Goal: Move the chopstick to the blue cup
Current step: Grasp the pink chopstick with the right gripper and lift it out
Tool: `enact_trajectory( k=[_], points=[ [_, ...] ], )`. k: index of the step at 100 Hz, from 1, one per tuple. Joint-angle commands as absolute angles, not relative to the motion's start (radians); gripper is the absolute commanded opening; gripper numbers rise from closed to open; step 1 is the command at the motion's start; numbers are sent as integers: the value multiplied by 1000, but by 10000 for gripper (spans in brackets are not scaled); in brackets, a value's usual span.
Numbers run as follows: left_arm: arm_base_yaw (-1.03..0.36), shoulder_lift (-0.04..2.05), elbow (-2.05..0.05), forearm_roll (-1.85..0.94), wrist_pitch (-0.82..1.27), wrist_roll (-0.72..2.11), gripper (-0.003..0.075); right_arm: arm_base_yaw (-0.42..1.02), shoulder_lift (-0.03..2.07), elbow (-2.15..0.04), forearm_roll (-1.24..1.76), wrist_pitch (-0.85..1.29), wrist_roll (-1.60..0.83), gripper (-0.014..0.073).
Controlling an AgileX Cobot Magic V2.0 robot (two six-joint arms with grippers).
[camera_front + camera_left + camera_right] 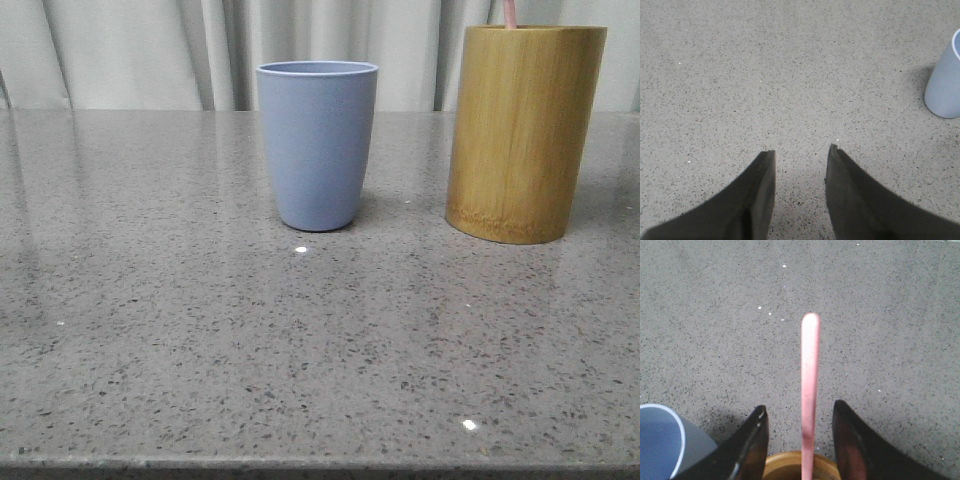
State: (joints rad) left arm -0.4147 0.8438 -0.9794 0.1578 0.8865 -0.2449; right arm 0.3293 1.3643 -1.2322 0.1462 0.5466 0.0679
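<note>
Chopstick (809, 390): standing in bamboo holder (524, 130), frame right.
Blue cup (317, 144): sitting centre.
Right end effector (799, 412): released, straddling chopstick.
Left end effector (801, 152): released.

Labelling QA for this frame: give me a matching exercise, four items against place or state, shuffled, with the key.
Column 1
1. chopstick
2. blue cup
3. bamboo holder
4. left gripper

Column 2
A. open over bare speckled countertop, nothing between its fingers
B. stands on the counter, left of the bamboo holder in the front view
C. stands in the bamboo holder, between the open fingers of the right gripper
D. at the right of the front view, a pink tip poking above its rim

Pairs: 1-C, 2-B, 3-D, 4-A
</note>
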Motion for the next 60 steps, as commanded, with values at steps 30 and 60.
enact_trajectory(
  k=[30, 60],
  points=[
    [-410, 836, -1006, 164, 815, -259, 242, 331, 1383, -1271, 153, 432, 63, 320],
    [-410, 836, -1006, 164, 815, -259, 242, 331, 1384, -1271, 153, 430, 63, 62]
  ],
)
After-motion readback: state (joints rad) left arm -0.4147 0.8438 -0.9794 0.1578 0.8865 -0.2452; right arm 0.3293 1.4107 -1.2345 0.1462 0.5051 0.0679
